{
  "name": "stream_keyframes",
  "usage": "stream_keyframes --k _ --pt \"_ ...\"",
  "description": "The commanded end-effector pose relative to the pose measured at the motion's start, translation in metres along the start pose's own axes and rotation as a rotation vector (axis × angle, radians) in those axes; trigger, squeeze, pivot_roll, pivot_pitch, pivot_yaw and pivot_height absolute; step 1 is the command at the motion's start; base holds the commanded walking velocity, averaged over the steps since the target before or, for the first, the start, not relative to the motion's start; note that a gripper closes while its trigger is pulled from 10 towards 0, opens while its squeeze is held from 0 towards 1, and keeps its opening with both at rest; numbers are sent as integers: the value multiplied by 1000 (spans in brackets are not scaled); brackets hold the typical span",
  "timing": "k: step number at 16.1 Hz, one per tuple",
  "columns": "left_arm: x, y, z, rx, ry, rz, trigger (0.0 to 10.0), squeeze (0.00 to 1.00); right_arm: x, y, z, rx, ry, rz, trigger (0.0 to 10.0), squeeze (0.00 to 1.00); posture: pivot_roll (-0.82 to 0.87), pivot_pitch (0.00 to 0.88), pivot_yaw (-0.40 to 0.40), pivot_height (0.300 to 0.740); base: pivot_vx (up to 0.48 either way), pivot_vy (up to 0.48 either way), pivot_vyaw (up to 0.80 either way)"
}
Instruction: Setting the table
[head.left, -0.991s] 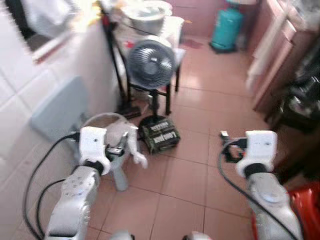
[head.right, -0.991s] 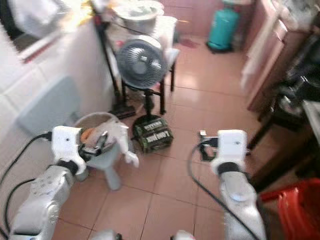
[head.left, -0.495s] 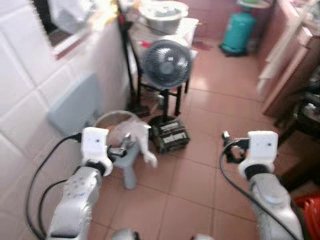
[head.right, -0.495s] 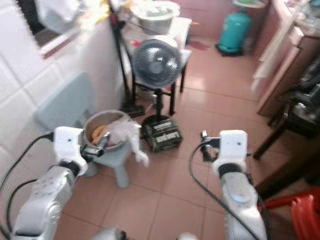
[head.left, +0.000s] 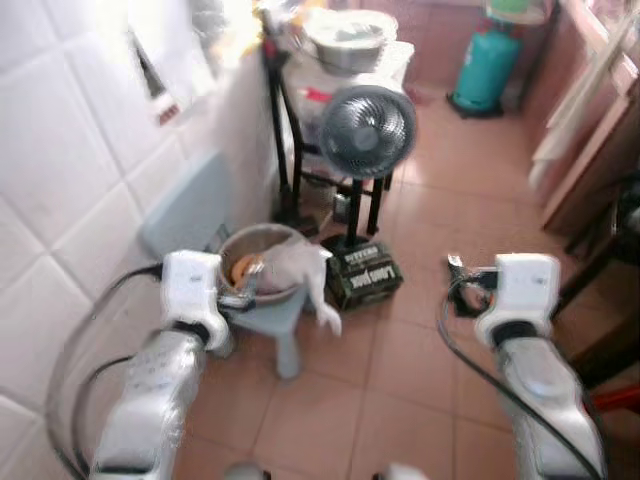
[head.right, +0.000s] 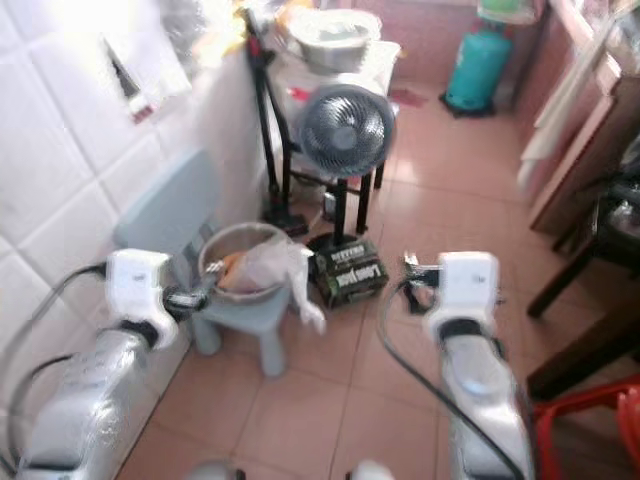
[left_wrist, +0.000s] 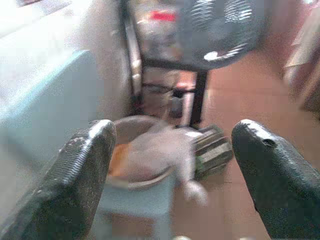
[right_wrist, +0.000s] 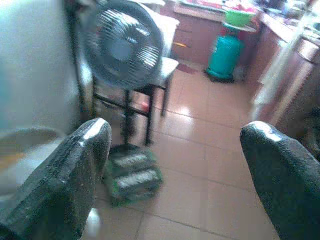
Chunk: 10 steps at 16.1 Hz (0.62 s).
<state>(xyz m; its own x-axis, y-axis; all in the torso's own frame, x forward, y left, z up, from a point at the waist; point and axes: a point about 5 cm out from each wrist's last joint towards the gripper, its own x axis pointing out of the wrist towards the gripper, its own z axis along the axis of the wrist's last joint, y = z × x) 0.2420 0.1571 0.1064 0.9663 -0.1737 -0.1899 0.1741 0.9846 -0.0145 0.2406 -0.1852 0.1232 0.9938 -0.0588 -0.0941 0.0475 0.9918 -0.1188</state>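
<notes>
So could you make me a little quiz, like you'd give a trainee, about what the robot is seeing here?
1. True or false: the metal bowl sits on a small blue chair.
2. What stands on the floor right by the fan base?
A. a dark green box
B. a red bucket
C. a broom
3. Fill in: the fingers of both the left gripper and the right gripper are spread ____, holding nothing.

Key: 1 true. 2 A, the dark green box. 3 open.
</notes>
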Motion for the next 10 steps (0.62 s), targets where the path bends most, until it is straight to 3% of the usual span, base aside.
stream_keyframes --k 1,6,8,10 --pt "3 -5 6 -11 -30 -12 10000 0 -1 -6 -3 -5 22 -16 10000 0 6 0 21 740 0 240 -688" --pt "5 -7 13 4 -69 -15 10000 0 -3 -1 -2 3 29 3 10000 0 -15 0 34 740 0 0 -790" --pt "5 -13 13 -15 -69 -75 10000 0 -8 2 -4 -7 28 -2 10000 0 -16 0 40 740 0 0 -788" --pt "6 -11 15 15 -74 -37 10000 0 -11 2 -2 -13 11 -26 10000 0 -22 0 44 740 0 0 -788"
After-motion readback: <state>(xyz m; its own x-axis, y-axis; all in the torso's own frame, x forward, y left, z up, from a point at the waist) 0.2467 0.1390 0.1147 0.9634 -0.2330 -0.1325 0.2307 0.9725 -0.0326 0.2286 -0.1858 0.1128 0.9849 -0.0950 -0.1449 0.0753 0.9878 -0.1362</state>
